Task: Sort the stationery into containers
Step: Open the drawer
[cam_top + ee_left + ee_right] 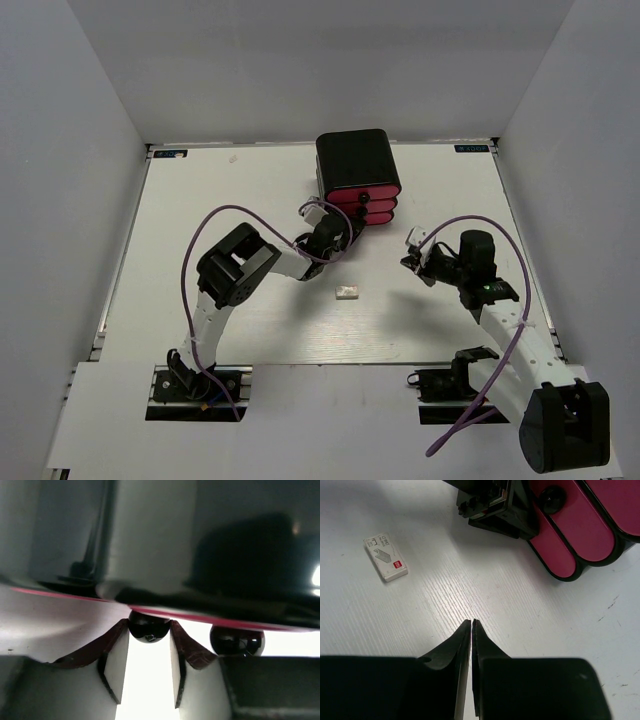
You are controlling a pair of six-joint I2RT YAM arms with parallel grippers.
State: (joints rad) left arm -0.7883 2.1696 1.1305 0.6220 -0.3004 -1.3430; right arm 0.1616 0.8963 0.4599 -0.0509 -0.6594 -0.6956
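Note:
The containers are three pink drawers [366, 205] stacked in a black cabinet [357, 163] at the back centre, also visible in the right wrist view [572, 535]. My left gripper [335, 232] is pressed up to the drawer fronts. In the left wrist view its gripper [149, 625] is shut on a round black drawer knob [149, 634], both fingers touching it. A small white rectangular box of staples [346, 292] lies flat on the table [386, 557]. My right gripper [412, 258] hovers right of the cabinet, its gripper [471, 621] shut and empty.
A second black knob [236, 641] shows to the right of the gripped one. White walls enclose the white table [250, 200] on three sides. The left arm's purple cable [215, 225] loops above its elbow.

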